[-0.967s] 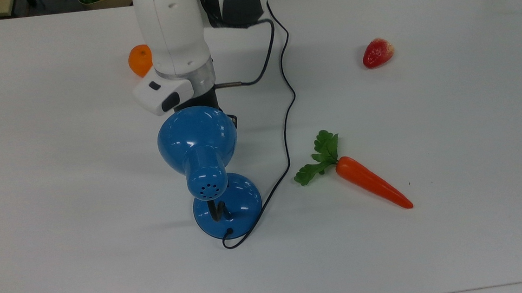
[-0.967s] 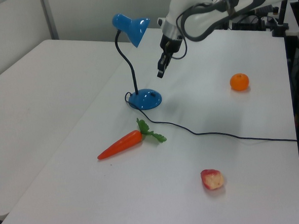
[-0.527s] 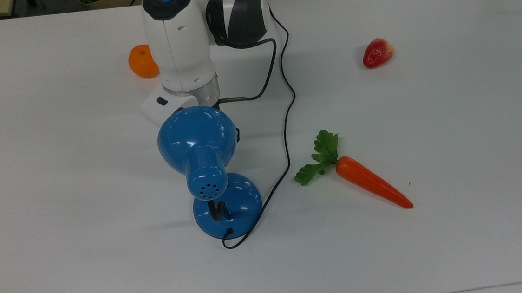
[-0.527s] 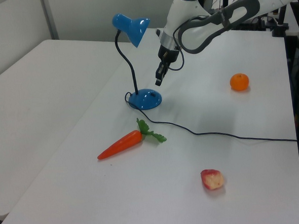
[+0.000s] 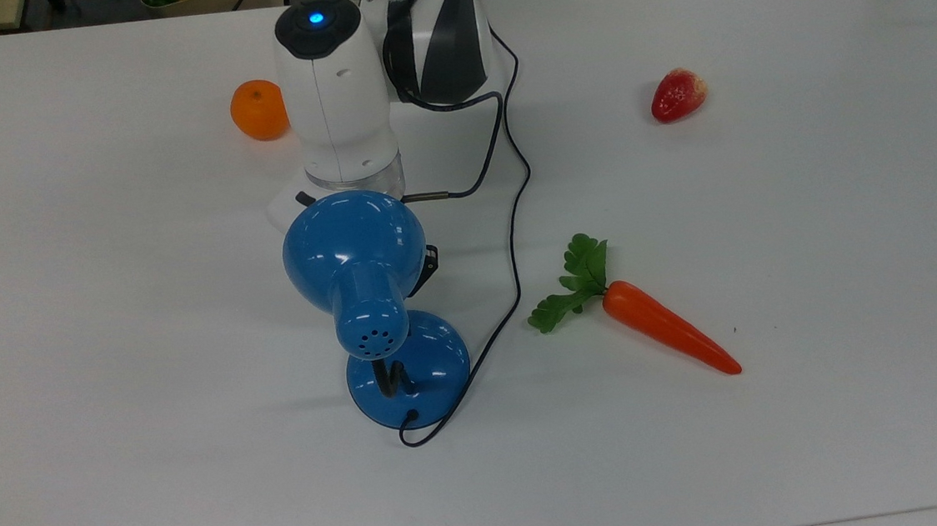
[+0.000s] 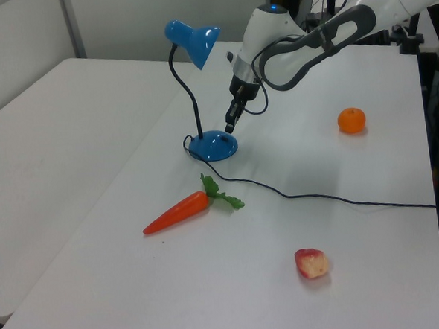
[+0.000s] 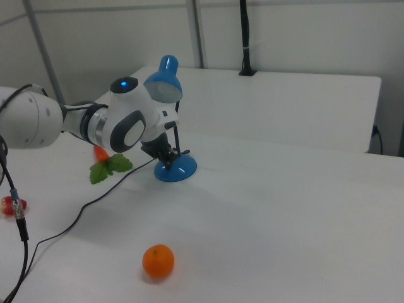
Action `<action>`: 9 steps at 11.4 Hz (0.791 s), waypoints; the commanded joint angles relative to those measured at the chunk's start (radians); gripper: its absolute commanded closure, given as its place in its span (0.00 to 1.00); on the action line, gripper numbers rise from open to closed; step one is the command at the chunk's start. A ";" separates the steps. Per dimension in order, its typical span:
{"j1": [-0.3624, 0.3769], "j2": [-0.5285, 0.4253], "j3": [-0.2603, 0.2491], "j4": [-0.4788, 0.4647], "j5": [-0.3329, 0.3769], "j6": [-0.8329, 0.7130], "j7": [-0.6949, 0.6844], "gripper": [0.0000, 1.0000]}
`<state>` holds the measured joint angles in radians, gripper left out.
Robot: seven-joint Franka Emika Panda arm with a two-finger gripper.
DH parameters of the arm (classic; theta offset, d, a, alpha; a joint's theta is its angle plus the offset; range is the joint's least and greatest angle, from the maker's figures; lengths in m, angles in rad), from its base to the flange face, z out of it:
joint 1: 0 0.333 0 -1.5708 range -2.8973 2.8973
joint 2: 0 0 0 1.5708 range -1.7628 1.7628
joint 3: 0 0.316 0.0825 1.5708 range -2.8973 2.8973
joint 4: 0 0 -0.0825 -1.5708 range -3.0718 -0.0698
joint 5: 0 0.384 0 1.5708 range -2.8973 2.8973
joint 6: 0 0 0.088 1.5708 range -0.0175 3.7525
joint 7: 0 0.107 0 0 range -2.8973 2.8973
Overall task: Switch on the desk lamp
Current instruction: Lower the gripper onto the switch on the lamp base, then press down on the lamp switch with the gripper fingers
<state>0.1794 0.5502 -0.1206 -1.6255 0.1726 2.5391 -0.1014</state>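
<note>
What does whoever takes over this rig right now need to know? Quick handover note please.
Gripper: pointing down, tips just above the lamp base in the left view, on the base's side toward the orange. Holding nothing. Whether it touches the base cannot be told.
Lamp: upright mid-table, shade bent over toward the arm, cord trailing across the table past the carrot.
Done: the approach to the base, as it stands.
Left: press the switch; no glow shows at the shade in the right view, so the lamp looks off.
Also on the table: strawberry, clear of the work.
</note>
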 commanded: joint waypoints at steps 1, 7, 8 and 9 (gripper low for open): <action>0.014 0.046 -0.005 0.047 -0.002 0.023 0.020 1.00; 0.029 0.089 -0.007 0.073 -0.005 0.069 0.040 1.00; 0.032 0.100 -0.007 0.076 -0.007 0.069 0.040 1.00; 0.034 0.100 -0.007 0.076 -0.016 0.070 0.040 1.00</action>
<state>0.1908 0.6046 -0.1206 -1.5806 0.1722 2.5822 -0.0935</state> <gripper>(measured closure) 0.991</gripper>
